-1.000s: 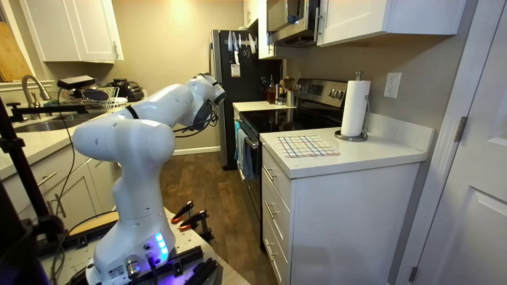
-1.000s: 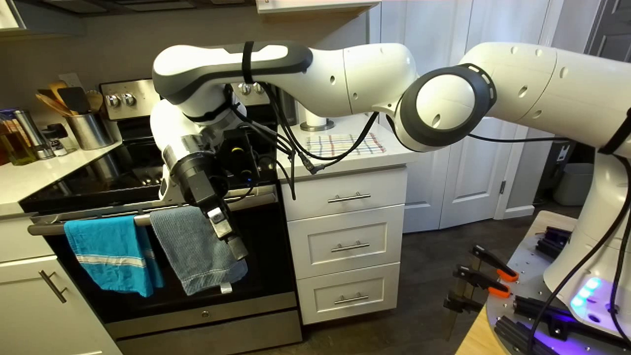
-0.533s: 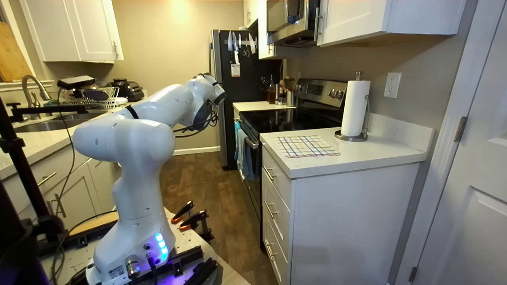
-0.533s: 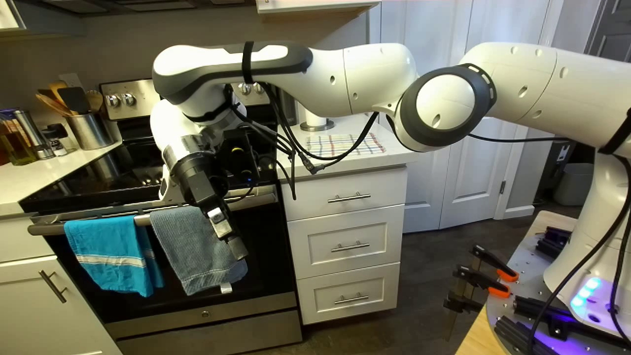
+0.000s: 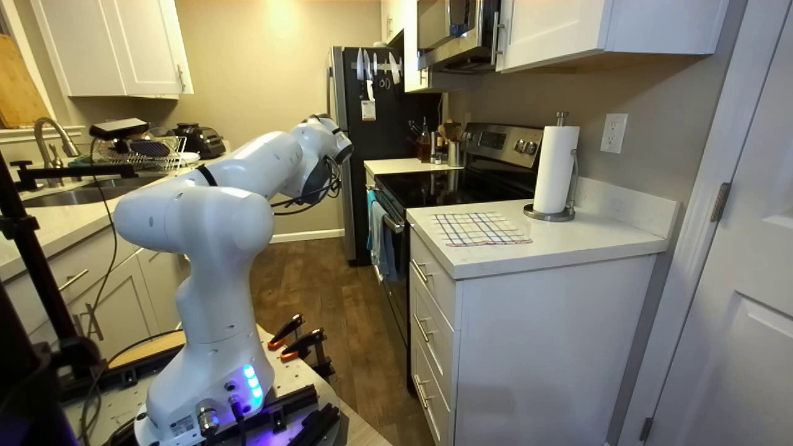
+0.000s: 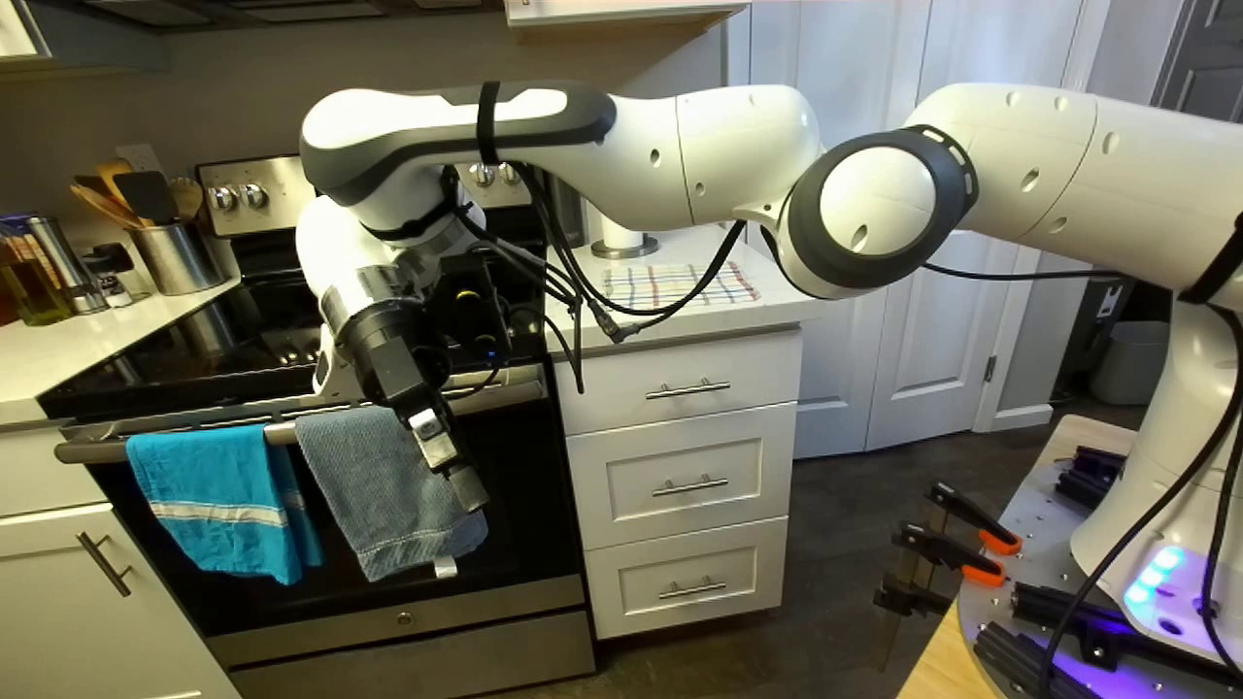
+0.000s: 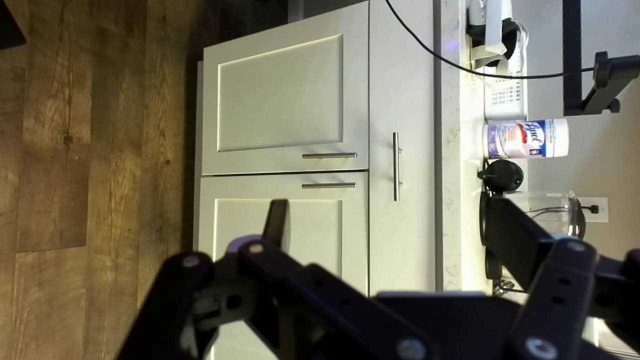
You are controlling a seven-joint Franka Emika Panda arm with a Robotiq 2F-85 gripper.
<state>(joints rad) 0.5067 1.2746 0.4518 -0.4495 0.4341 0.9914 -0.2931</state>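
Apparently empty, the claw (image 7: 390,218) stands with its fingers (image 7: 275,220) wide apart in the wrist view, clasping nothing that we can see. The scene lies on its side there: a cabinet door (image 7: 282,95) and a drawer handle (image 7: 396,167) face us, and a tub of wipes (image 7: 524,139) sits on a white desk (image 7: 450,175) at right.

In an exterior view we see the claw slant down in front of the gray towel (image 6: 364,490), the thing nearest its fingertips (image 6: 468,489). Hung over the oven handle (image 6: 97,451), that towel runs long side down, from upper left to lower right, and the claw leans much the same way. From that camera, the towel lies behind the fingertips and mostly to their left; whether the two touch, we cannot tell. A blue towel (image 6: 206,495) hangs farther off on the same handle, and white drawers (image 6: 680,461) stand at the opposite side.

In an exterior view the claw is hidden from us beyond the white arm (image 5: 214,217). Past it, the gray towel shows edge-on at the front of the black oven (image 5: 396,300); a checked cloth (image 5: 480,229) and paper roll (image 5: 554,170) rest on the oven-side desk (image 5: 595,240).
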